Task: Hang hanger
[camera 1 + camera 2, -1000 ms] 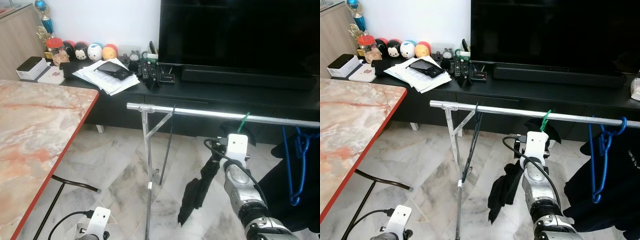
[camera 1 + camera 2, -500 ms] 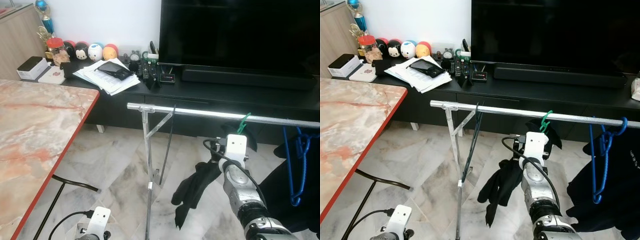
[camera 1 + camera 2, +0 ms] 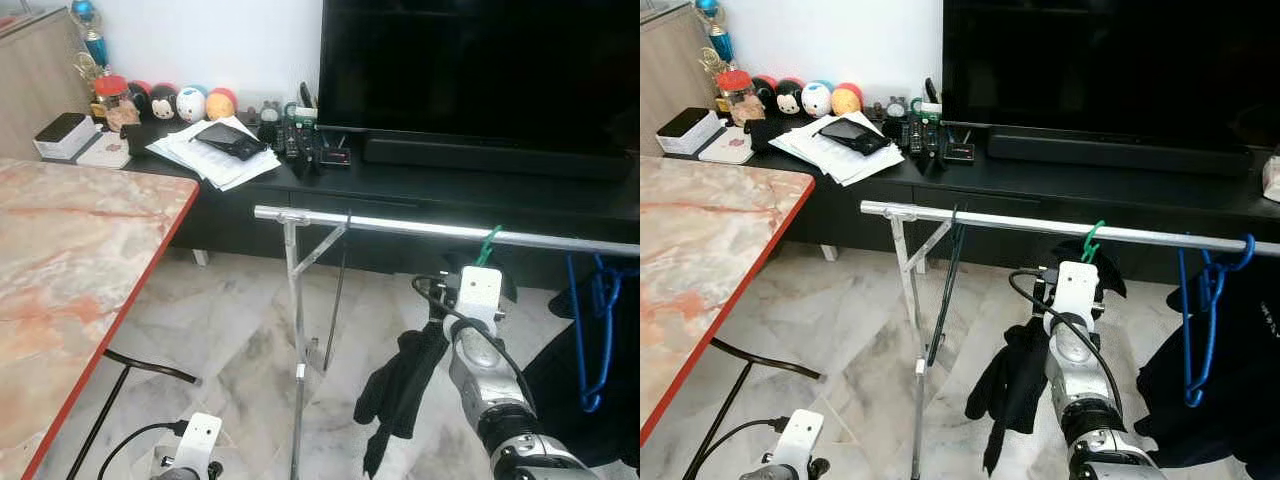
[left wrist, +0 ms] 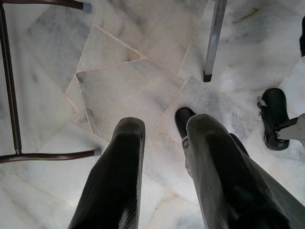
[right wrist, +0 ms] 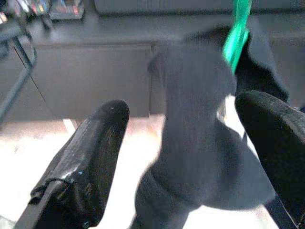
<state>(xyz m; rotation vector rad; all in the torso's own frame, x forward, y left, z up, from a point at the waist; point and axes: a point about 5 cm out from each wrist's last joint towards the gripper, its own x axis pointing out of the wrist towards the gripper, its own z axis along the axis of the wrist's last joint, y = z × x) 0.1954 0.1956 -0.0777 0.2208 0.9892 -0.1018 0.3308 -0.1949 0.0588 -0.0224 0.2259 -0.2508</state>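
The right gripper (image 5: 183,143), fingers spread, faces the green hanger (image 3: 1092,240) on the rail (image 3: 990,222); its dark garment (image 3: 1015,385) looks soft, so the stiff hook seems the better hold; the left gripper (image 4: 162,143) hangs loose and empty

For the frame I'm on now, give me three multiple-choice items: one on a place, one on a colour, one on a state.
1. Where does the green hanger hang?
A. on the silver rail
B. on the marble table
C. on the TV stand

2. What colour is the hanger at the rail's right end?
A. red
B. blue
C. white

3. How do the right pincer's fingers stand?
A. shut on the rail
B. clamped on the green hook
C. spread apart, the dark garment between them

Key: 1 A, the green hook sits over the rail. 2 B, the blue hanger hangs there. 3 C, the right wrist view shows the right pincer open around the dark garment.
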